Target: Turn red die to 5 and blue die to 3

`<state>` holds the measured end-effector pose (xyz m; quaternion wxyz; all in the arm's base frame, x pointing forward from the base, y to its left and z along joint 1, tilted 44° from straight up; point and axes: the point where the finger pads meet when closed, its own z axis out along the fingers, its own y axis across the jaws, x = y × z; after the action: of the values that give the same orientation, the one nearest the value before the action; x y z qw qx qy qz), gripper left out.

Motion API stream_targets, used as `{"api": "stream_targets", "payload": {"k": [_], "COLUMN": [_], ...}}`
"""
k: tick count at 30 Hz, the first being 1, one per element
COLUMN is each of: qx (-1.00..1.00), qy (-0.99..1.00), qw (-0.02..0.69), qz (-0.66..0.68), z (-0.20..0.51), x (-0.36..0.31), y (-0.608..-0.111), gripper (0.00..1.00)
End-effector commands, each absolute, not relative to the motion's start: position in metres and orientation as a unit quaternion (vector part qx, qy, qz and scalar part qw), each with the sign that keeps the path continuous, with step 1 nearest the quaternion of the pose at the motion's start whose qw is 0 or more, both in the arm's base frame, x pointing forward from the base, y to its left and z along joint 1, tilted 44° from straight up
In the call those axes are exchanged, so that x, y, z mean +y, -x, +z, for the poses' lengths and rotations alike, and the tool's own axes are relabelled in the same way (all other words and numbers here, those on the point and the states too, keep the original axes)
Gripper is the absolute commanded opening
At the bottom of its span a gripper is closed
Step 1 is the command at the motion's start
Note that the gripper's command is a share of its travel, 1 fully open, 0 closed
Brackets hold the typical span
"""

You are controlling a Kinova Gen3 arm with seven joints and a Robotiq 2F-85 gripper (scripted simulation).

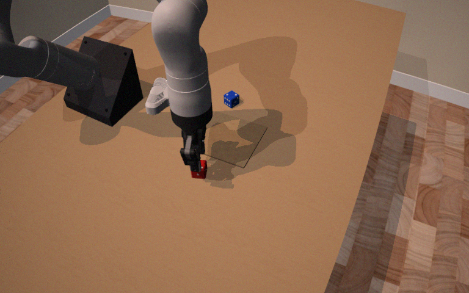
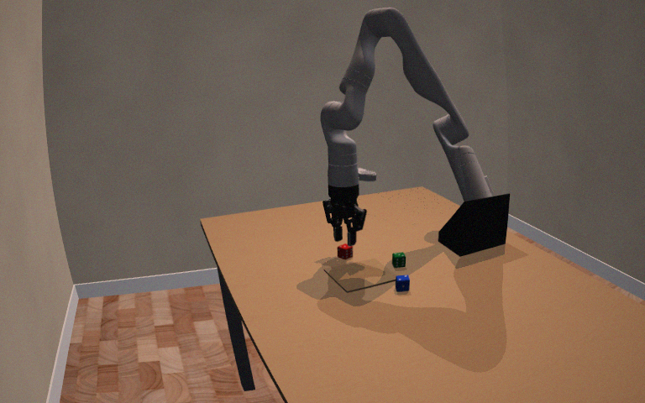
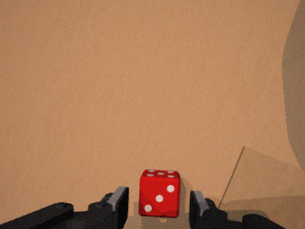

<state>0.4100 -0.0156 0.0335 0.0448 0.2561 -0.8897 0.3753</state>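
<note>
The red die [image 1: 201,170] lies on the table just off the near-left corner of the thin, see-through mat [image 1: 238,144]. In the wrist view the red die [image 3: 159,194] shows three pips toward the camera. My gripper [image 2: 346,238] hangs straight above it, a little clear of the red die [image 2: 344,251], fingers partly open and empty. In the wrist view the fingertips stand on either side of the die. The blue die [image 1: 231,99] sits off the mat past its far corner. The green die [image 2: 398,259] is near the mat [image 2: 361,278] and the blue die [image 2: 402,283]; the arm hides it in the top view.
The arm's black base [image 1: 103,81] stands at the back left of the table. The table's edge [image 2: 228,290] drops to the wooden floor to the left of the red die in the exterior view.
</note>
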Motion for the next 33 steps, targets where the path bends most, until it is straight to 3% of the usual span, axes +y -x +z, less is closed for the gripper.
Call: {"api": "stream_targets", "payload": {"k": [1, 33], "qx": [-0.89, -0.89], "qy": [-0.256, -0.256], "qw": [0.044, 0.044], "qz": [0.375, 0.375], "z": [0.034, 0.018], "x": [-0.015, -0.03], "y": [-0.41, -0.413], "gripper": [0.46, 0.46]}}
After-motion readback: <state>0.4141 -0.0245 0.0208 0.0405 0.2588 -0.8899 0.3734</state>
